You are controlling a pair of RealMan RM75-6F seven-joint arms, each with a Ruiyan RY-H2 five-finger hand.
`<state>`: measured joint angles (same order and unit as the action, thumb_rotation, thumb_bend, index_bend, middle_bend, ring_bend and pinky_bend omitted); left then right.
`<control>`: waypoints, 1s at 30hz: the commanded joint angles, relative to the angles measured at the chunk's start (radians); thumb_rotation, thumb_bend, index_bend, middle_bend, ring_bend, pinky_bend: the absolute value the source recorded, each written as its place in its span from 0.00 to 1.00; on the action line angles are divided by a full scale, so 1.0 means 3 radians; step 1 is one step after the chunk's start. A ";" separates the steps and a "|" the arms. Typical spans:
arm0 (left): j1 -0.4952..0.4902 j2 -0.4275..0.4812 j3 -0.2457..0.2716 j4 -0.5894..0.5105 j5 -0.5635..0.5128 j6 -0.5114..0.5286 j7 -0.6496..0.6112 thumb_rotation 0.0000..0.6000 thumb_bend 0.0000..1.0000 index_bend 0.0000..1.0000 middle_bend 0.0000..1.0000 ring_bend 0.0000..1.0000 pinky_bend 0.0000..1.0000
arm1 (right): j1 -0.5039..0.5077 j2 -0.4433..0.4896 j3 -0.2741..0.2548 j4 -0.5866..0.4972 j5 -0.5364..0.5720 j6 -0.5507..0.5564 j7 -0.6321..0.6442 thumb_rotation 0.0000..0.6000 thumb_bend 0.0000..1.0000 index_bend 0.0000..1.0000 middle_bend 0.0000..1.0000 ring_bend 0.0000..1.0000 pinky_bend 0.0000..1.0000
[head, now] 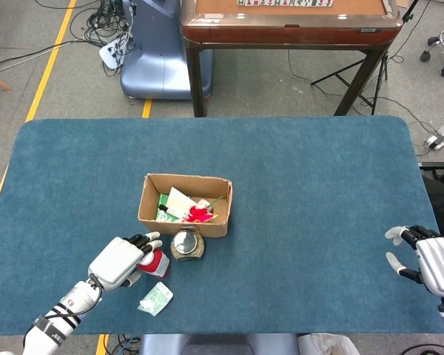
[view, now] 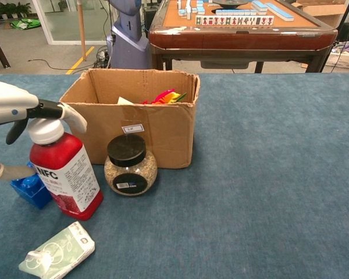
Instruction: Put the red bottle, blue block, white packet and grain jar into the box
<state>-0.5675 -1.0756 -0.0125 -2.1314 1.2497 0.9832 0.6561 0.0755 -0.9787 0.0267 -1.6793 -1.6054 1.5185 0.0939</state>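
The red bottle [view: 65,173] with a white cap stands upright on the blue table, left of the cardboard box [view: 163,131]. My left hand [view: 14,107] hovers over its cap with fingers spread and the thumb low on the bottle's left side, gripping nothing. In the head view the left hand [head: 120,261] covers only a small part of the red bottle [head: 159,263]. Behind the bottle's left side sits the blue block [view: 28,187]. The grain jar [view: 130,166] stands in front of the box [head: 152,201]. Nearest of all lies the white packet [view: 58,250]. My right hand [head: 428,260] hovers open at the table's right edge.
The box holds papers and a red and yellow item [view: 166,96]. A wooden table [view: 238,29] and a blue machine base [head: 152,52] stand beyond the far table edge. The grain jar [head: 186,244] is close to the right of the bottle.
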 commanded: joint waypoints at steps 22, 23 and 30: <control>0.0101 -0.0108 0.0051 0.0133 0.0292 0.0357 -0.0177 1.00 0.26 0.63 0.65 0.60 0.76 | -0.0005 0.0009 0.0004 0.0005 -0.0008 0.0002 0.0026 1.00 0.29 0.45 0.53 0.43 0.58; 0.0108 -0.0088 0.0053 0.0113 0.0305 0.0370 -0.0177 1.00 0.26 0.63 0.65 0.60 0.76 | -0.0005 0.0008 0.0004 0.0005 -0.0008 0.0000 0.0025 1.00 0.29 0.45 0.53 0.43 0.58; 0.0181 0.0127 0.0091 -0.0112 0.0419 0.0493 -0.0124 1.00 0.26 0.65 0.67 0.62 0.78 | -0.0005 0.0002 -0.0004 0.0001 -0.0026 0.0000 0.0017 1.00 0.29 0.45 0.53 0.43 0.58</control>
<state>-0.5189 -1.0478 0.0114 -2.1547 1.3686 1.1232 0.6131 0.0740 -0.9781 0.0256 -1.6789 -1.6134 1.5184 0.0991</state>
